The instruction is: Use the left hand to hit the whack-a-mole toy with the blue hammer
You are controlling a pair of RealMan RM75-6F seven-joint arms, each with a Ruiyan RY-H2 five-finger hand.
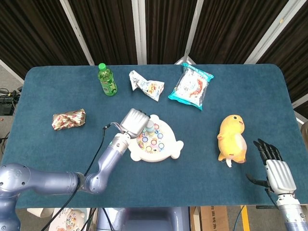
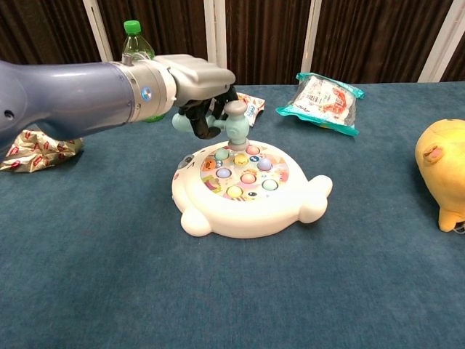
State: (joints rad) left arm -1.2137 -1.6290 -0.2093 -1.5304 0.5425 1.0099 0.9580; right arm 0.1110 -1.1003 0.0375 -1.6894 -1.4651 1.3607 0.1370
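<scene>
The white whack-a-mole toy (image 1: pixel 156 144) (image 2: pixel 247 193), with several coloured buttons on top, lies mid-table. My left hand (image 1: pixel 134 121) (image 2: pixel 192 83) grips the pale blue hammer (image 2: pixel 231 122) (image 1: pixel 149 128) by its handle. The hammer head hangs just above the toy's far buttons, apart from them by a small gap. My right hand (image 1: pixel 275 168) hovers over the table's near right edge with its fingers spread and nothing in it; the chest view does not show it.
A green bottle (image 1: pixel 107 80) (image 2: pixel 135 42), a crumpled snack bag (image 1: pixel 146 86) and a blue-edged snack pack (image 1: pixel 191 87) (image 2: pixel 323 96) lie at the back. A shiny wrapped packet (image 1: pixel 69 119) sits left, and a yellow plush toy (image 1: pixel 231 138) (image 2: pixel 441 171) sits right.
</scene>
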